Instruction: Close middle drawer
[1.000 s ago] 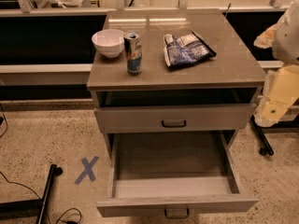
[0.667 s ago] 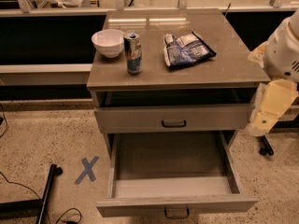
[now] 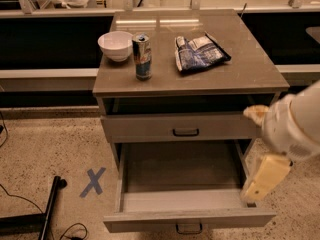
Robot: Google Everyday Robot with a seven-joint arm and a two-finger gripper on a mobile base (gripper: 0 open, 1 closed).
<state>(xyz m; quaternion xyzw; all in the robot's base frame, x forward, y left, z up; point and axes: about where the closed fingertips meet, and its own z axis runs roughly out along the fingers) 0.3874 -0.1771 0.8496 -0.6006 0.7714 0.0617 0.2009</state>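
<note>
The middle drawer (image 3: 180,171) is pulled far out of the pale grey cabinet. It is a wide, empty box with a low front panel (image 3: 150,220) and a small black loop handle (image 3: 189,228) at the bottom edge of the view. My gripper (image 3: 263,180) hangs from the white arm (image 3: 295,129) at the right. It is over the drawer's right front corner, close to the right side wall. I cannot tell whether it touches the drawer.
Above the open drawer, another drawer (image 3: 150,128) with a black handle (image 3: 185,132) is closed. On the cabinet top (image 3: 250,64) are a white bowl (image 3: 115,45), a drink can (image 3: 142,57) and a chip bag (image 3: 198,52). A blue X (image 3: 93,182) marks the floor at left, near a black pole (image 3: 50,206).
My arm has moved down and to the left, from beside the cabinet's right edge to the open drawer's right front corner. The drawer has not moved.
</note>
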